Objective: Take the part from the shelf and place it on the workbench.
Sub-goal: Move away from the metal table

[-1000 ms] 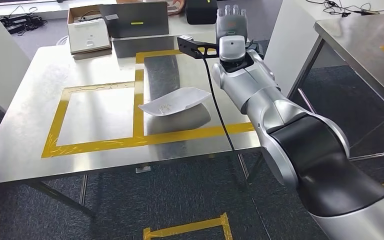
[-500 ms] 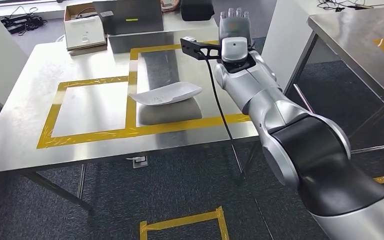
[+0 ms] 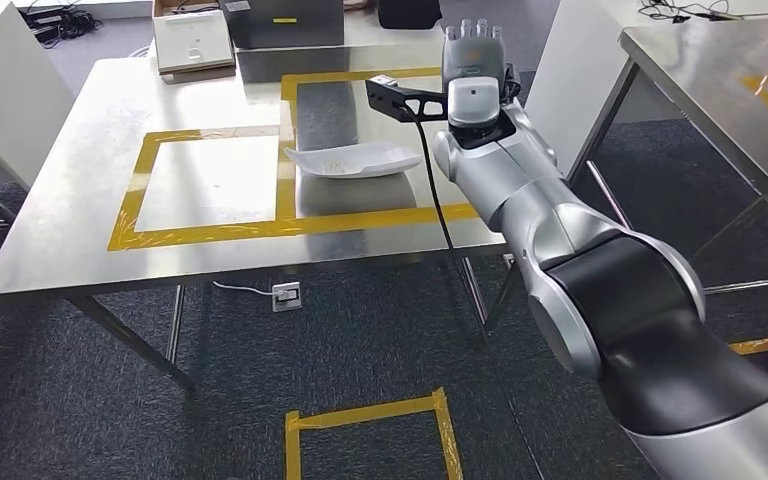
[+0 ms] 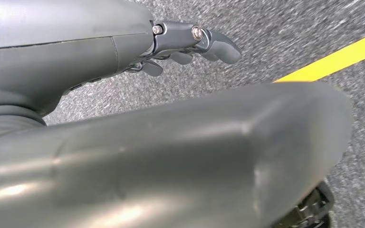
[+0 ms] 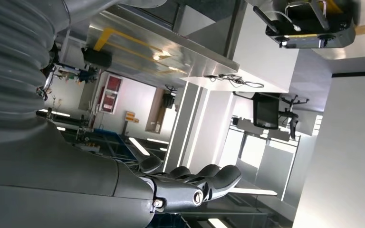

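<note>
We see the white, shallow, curved part (image 3: 348,160) lying on the brushed-steel workbench (image 3: 80,150), inside the right-hand rectangle of yellow tape (image 3: 290,222). Faint writing marks its surface, too small to read. Our right hand (image 3: 472,52) is raised beside the bench edge, fingers straight and side by side, holding nothing. Our left hand (image 4: 190,45) hangs over speckled grey carpet (image 4: 285,33), fingers loosely extended, empty.

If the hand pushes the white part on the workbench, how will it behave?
The white part looks thin and shell-like, so probably light. Its curved underside may let it rock or tip. The workbench is smooth metal, so it would likely slide easily.
</note>
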Available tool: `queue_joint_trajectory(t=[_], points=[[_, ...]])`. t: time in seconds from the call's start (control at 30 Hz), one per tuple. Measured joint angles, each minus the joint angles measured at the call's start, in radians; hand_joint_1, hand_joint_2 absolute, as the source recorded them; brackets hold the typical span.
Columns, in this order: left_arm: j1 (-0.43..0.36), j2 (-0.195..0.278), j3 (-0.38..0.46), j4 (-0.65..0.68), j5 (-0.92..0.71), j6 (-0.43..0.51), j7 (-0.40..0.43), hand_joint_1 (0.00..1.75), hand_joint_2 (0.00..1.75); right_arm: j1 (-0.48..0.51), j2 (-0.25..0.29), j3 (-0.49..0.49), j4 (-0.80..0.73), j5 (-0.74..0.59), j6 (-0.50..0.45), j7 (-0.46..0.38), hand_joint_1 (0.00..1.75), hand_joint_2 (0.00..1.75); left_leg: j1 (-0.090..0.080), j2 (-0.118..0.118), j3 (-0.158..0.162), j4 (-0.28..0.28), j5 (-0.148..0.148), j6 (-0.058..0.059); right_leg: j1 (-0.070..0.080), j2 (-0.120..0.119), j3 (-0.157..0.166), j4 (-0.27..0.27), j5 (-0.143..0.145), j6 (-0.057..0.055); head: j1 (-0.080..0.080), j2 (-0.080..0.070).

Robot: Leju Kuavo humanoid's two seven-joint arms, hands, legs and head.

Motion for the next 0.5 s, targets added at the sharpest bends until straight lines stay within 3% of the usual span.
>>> queue_joint_trajectory(t=[0.07, 0.13, 0.17, 0.23, 0.3, 0.33, 0.37, 0.4, 0.43, 0.47, 0.5], points=[[-0.001, -0.002, 0.000, 0.000, 0.000, 0.000, -0.001, 0.00, 0.00, -0.005, 0.000, 0.000, -0.002, 0.000, -0.001, 0.001, 0.00, 1.75, 0.001, 0.000, -0.004, -0.003, 0.015, -0.011, 0.008, 0.000, 0.030, -0.057, -0.009, -0.013, 0.003, 0.000], [0.000, -0.002, 0.000, 0.000, 0.000, 0.000, -0.001, 0.00, 0.00, -0.008, 0.000, 0.000, -0.003, 0.000, -0.001, 0.001, 0.00, 1.75, 0.002, -0.002, -0.005, -0.008, 0.026, -0.023, 0.005, -0.002, 0.025, -0.066, 0.009, -0.024, 0.006, 0.000], [0.001, -0.002, -0.001, 0.000, 0.000, 0.000, 0.000, 0.00, 0.00, -0.009, 0.001, 0.000, -0.003, 0.000, -0.002, 0.001, 0.00, 1.75, 0.002, -0.004, -0.012, -0.001, 0.014, -0.028, 0.002, -0.003, 0.020, -0.071, 0.022, -0.030, 0.006, 0.000], [0.001, -0.001, -0.003, 0.000, 0.000, 0.000, 0.000, 0.00, 0.00, -0.008, 0.002, 0.000, -0.003, 0.000, -0.002, 0.001, 0.00, 1.75, 0.006, -0.006, -0.036, 0.071, -0.066, -0.040, -0.006, -0.007, 0.002, -0.080, 0.049, -0.038, 0.004, 0.000], [0.001, 0.001, -0.006, 0.000, -0.001, 0.000, 0.000, 0.00, 0.00, -0.006, 0.002, 0.000, -0.003, 0.000, -0.003, 0.000, 0.00, 1.75, 0.013, -0.006, -0.062, 0.197, -0.157, -0.053, -0.009, -0.006, -0.027, -0.081, 0.073, -0.039, 0.002, 0.000], [0.001, 0.002, -0.006, 0.000, -0.001, 0.000, 0.000, 0.00, 0.00, -0.004, 0.002, 0.000, -0.003, 0.000, -0.002, -0.001, 0.00, 1.75, 0.017, -0.006, -0.065, 0.247, -0.172, -0.058, -0.011, -0.006, -0.042, -0.080, 0.084, -0.036, 0.002, 0.000], [0.001, 0.003, -0.006, 0.000, -0.001, 0.000, 0.001, 0.00, 0.00, -0.003, 0.002, 0.000, -0.003, 0.000, -0.002, -0.001, 0.00, 1.75, 0.020, -0.006, -0.056, 0.270, -0.164, -0.063, -0.013, -0.006, -0.057, -0.078, 0.095, -0.033, 0.002, 0.000], [0.001, 0.004, -0.006, 0.000, -0.001, 0.000, 0.001, 0.00, 0.00, -0.001, 0.002, 0.000, -0.003, 0.000, -0.002, -0.001, 0.00, 1.75, 0.023, -0.006, -0.030, 0.258, -0.140, -0.067, -0.017, -0.007, -0.072, -0.076, 0.105, -0.027, 0.002, 0.000], [0.001, 0.004, -0.006, 0.000, -0.001, 0.000, 0.002, 0.00, 0.00, -0.001, 0.002, 0.000, -0.003, 0.000, -0.002, -0.001, 0.00, 1.75, 0.027, -0.006, 0.012, 0.213, -0.117, -0.072, -0.020, -0.007, -0.086, -0.071, 0.115, -0.021, 0.002, 0.000], [0.000, 0.004, -0.007, 0.000, -0.001, 0.000, 0.002, 0.00, 0.00, -0.002, 0.002, 0.000, -0.003, 0.000, -0.002, -0.001, 0.00, 1.75, 0.029, -0.007, 0.064, 0.150, -0.114, -0.078, -0.023, -0.007, -0.100, -0.067, 0.123, -0.013, 0.002, 0.000], [-0.001, 0.004, -0.007, 0.000, -0.001, 0.000, 0.002, 0.00, 0.00, -0.004, 0.001, 0.000, -0.004, 0.000, -0.003, 0.000, 0.00, 1.75, 0.028, -0.009, 0.108, 0.089, -0.120, -0.075, -0.025, -0.008, -0.110, -0.062, 0.131, -0.005, 0.002, 0.000]])
